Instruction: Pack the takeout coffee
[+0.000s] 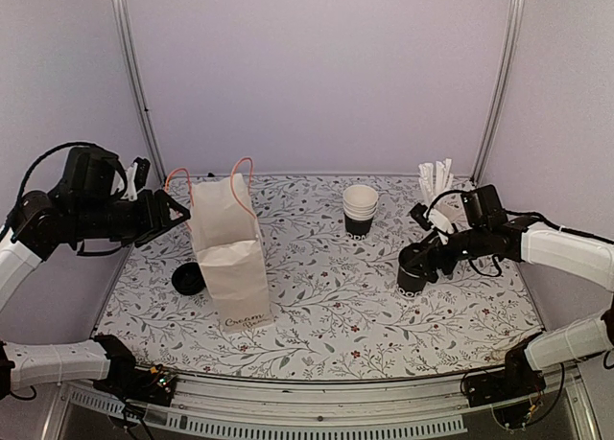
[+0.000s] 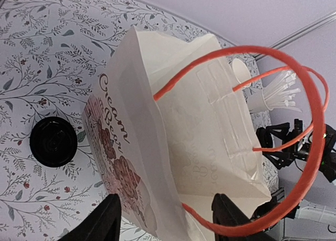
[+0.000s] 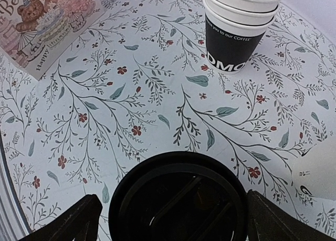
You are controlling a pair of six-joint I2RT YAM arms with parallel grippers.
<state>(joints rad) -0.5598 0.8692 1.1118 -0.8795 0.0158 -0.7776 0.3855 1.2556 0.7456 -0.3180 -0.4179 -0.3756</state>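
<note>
The takeout coffee (image 1: 412,270) stands on the table at the right; in the right wrist view only its black lid (image 3: 178,199) shows. My right gripper (image 1: 422,256) (image 3: 176,220) is low over it and open, one finger on each side of the lid, with a sliver of table showing at the left finger. The white paper bag (image 1: 230,258) (image 2: 178,131) with orange handles stands upright at the left, mouth open. My left gripper (image 1: 173,210) (image 2: 168,212) is open at the bag's top left edge, with the near wall and one handle between its fingers.
A loose black lid (image 1: 188,279) (image 2: 52,142) lies left of the bag. A stack of lidless cups (image 1: 360,208) (image 3: 239,33) stands at the back centre. A white cup with pale sticks (image 1: 436,186) (image 2: 273,94) is behind the right gripper.
</note>
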